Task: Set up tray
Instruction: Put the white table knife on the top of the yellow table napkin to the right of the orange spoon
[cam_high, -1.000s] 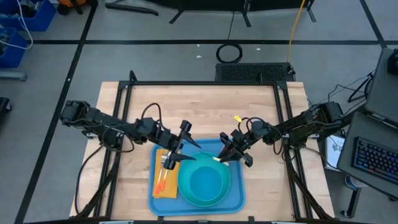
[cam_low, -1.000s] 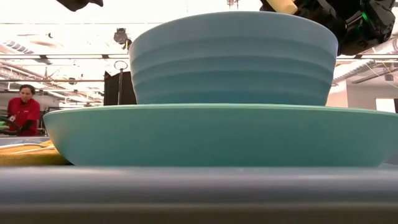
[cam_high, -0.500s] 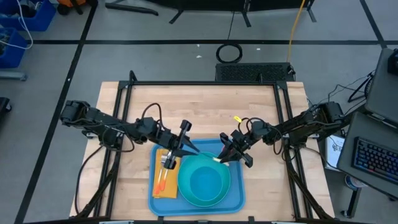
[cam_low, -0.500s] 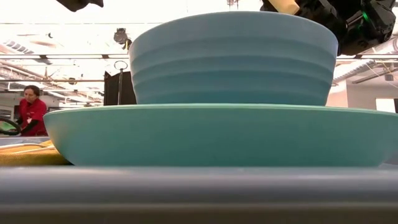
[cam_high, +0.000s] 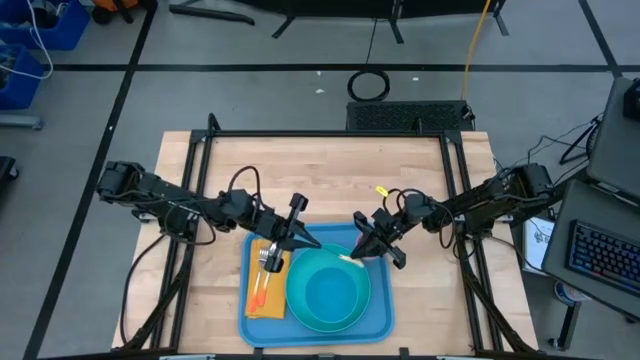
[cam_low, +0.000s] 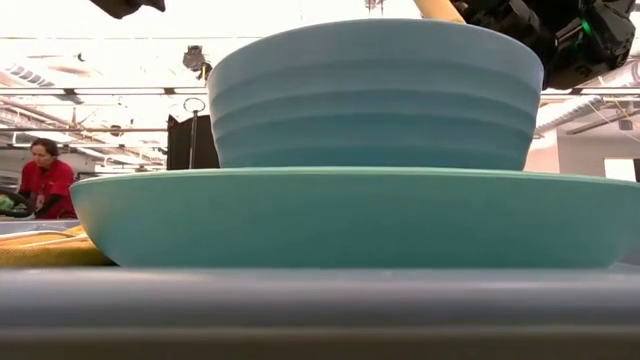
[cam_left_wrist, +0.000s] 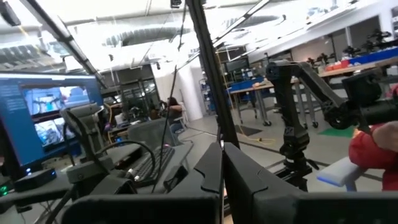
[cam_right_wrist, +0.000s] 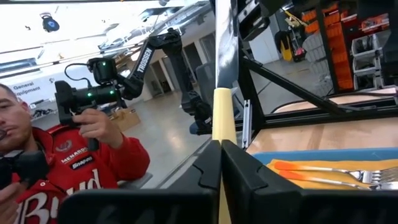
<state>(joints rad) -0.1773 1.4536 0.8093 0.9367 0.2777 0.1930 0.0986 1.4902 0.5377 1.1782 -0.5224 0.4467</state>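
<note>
- Right claw (cam_high: 356, 254) sits closed at the bowl's (cam_high: 329, 297) far rim, pinching a pale yellow stick-like utensil (cam_right_wrist: 223, 118); what it is I cannot tell.
- Left claw (cam_high: 304, 240) is closed on the utensil's other end, poised just above the bowl's far-left rim, beside the fork (cam_high: 268, 256).
- Tray (cam_high: 381, 318) lies at the bench's (cam_high: 330, 170) near edge, carrying a turquoise plate (cam_low: 330, 215) with the bowl stacked on it, and a yellow napkin (cam_high: 257, 300) with orange-handled cutlery.
- Risk: the utensil is gripped at both ends, but it may still pivot or slip and land outside the bowl.
- Risk: both claws crowd the same rim; a low move could nudge the bowl off centre, or the arms could clash.
- Bench is pale wood inside a black frame.
- Room: open workshop; a person in red (cam_low: 45, 180) stands beyond.
</note>
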